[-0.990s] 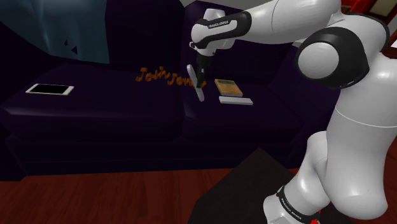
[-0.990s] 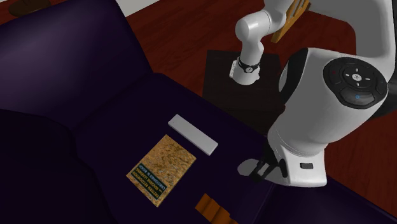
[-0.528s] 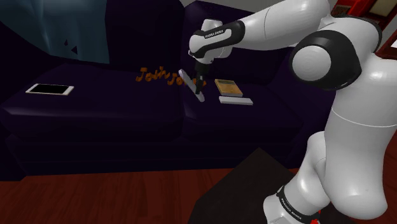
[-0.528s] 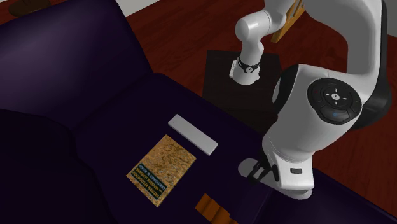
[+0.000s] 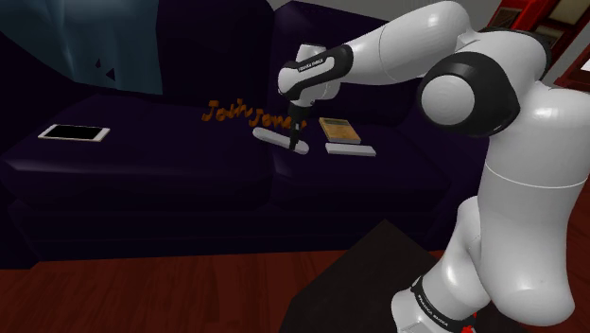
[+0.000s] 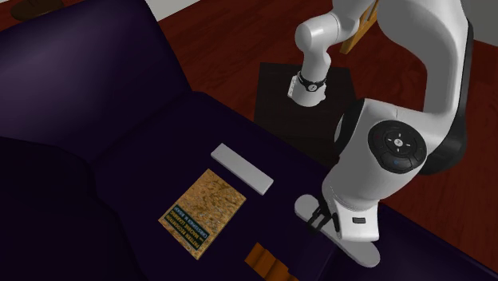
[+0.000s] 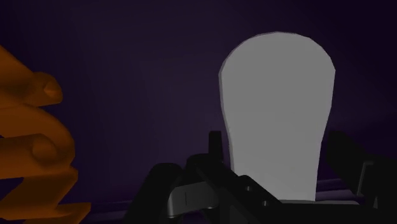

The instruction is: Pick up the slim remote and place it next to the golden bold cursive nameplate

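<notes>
Shoulder view | hand (image 5: 298,135) clasps grey remote (image 5: 270,137) | near orange nameplate (image 5: 241,114)

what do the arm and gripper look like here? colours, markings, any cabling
Arm: glossy white rounded shells with dark bands at the joints. Black collar near the wrist carries white lettering; a similar lettered band sits by the base. The second exterior view shows a round black cap with small button marks on one joint. Gripper: all black, two fingers. No loose cables visible.
</notes>
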